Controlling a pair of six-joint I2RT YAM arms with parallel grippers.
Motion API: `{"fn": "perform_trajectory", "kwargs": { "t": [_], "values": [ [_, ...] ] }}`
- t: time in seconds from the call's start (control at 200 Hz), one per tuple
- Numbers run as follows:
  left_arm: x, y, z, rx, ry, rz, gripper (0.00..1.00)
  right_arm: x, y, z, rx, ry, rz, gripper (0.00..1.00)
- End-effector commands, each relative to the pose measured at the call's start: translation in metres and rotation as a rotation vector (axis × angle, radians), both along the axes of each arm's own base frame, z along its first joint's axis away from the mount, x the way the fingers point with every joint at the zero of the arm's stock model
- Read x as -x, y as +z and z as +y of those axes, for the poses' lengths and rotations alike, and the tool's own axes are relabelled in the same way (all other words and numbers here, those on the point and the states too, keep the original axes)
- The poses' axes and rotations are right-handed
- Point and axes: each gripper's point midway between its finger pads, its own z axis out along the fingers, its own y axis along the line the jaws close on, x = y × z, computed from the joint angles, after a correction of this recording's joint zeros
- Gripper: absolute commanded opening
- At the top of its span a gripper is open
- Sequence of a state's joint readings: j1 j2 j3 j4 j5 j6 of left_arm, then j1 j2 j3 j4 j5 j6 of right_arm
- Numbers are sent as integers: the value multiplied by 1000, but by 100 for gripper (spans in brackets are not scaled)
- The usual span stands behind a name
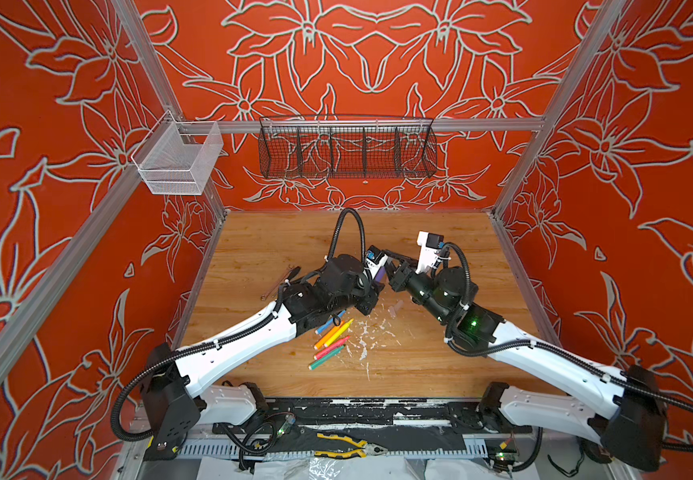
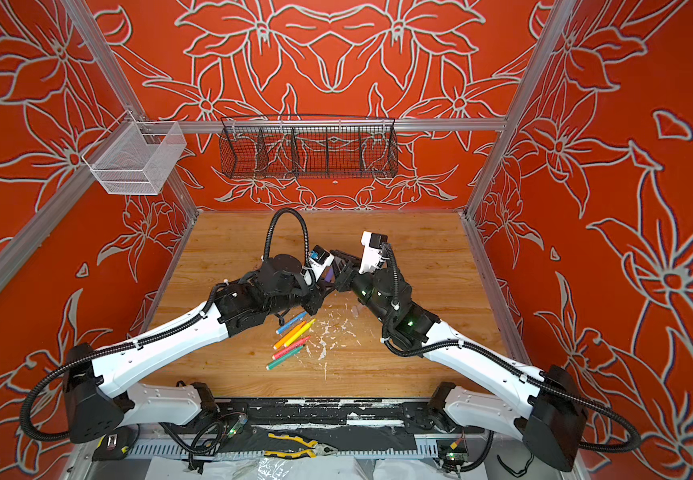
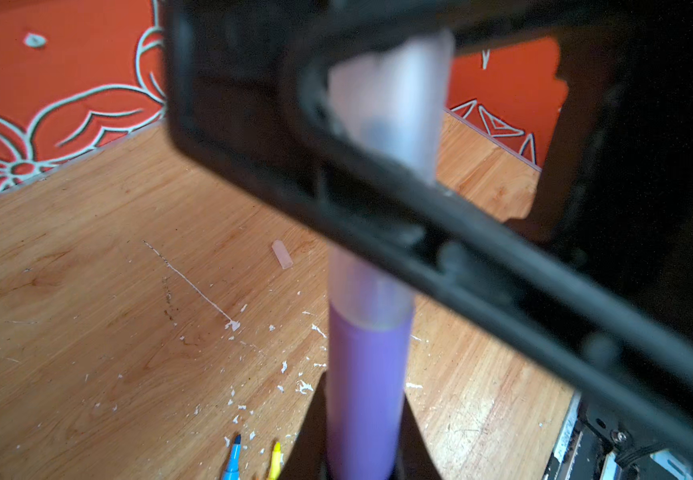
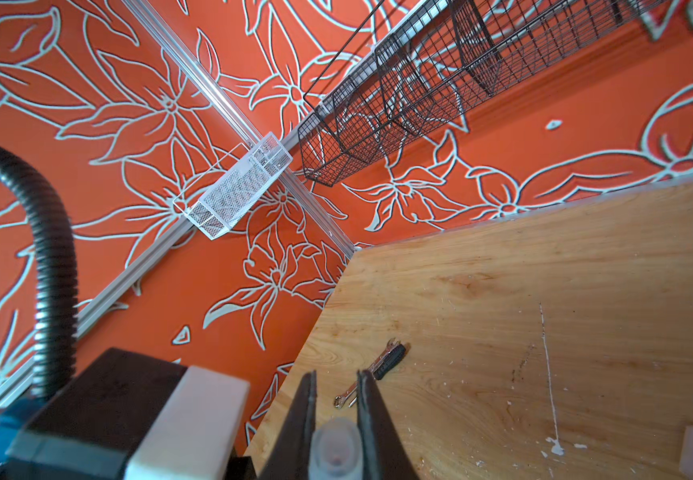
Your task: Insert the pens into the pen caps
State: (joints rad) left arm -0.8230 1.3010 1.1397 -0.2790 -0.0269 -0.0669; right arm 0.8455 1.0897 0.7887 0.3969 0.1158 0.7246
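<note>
Above the middle of the surface (image 1: 274, 241), your left tool (image 3: 361, 449) is clenched on the purple pen (image 3: 367, 374). Your right tool (image 4: 336, 419) is clenched on a clear cap (image 4: 335, 451), whose mouth appears to sit over the pen's tip. Hold both in one line and push straight along the pen; any tilt could jam or pop the cap. Five pens (image 1: 332, 338) lie at 7 o'clock of the tools, a spare cap (image 1: 396, 308) at 5 o'clock.
</note>
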Motion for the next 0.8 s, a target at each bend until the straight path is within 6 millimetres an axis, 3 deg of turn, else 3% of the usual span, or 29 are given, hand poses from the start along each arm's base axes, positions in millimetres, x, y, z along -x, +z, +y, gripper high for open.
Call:
{"fn": "perform_trajectory", "kwargs": {
  "t": [0.0, 0.15, 0.215, 0.3, 0.34, 0.45, 0.615, 0.796],
  "values": [
    [-78, 129, 53, 344, 380, -305, 0, 70, -77, 45, 101, 355, 263, 0],
    [-80, 132, 63, 369, 392, -300, 0, 73, -79, 52, 67, 375, 284, 1],
    [-79, 125, 63, 348, 384, -288, 0, 67, -80, 47, 105, 333, 301, 18],
    [-76, 106, 66, 297, 383, -260, 0, 56, -76, 32, 157, 235, 312, 51],
    [-74, 92, 68, 260, 385, -241, 0, 49, -71, 22, 186, 180, 309, 66],
    [-73, 43, 86, 146, 443, -154, 0, 29, -64, -7, 245, 44, 324, 81],
    [-76, -41, 130, -43, 638, 35, 0, 0, -77, -55, 234, -95, 384, 87],
    [-86, -133, 172, -196, 770, 318, 0, -20, -114, -101, 327, -265, 383, 88]
  ]
}}
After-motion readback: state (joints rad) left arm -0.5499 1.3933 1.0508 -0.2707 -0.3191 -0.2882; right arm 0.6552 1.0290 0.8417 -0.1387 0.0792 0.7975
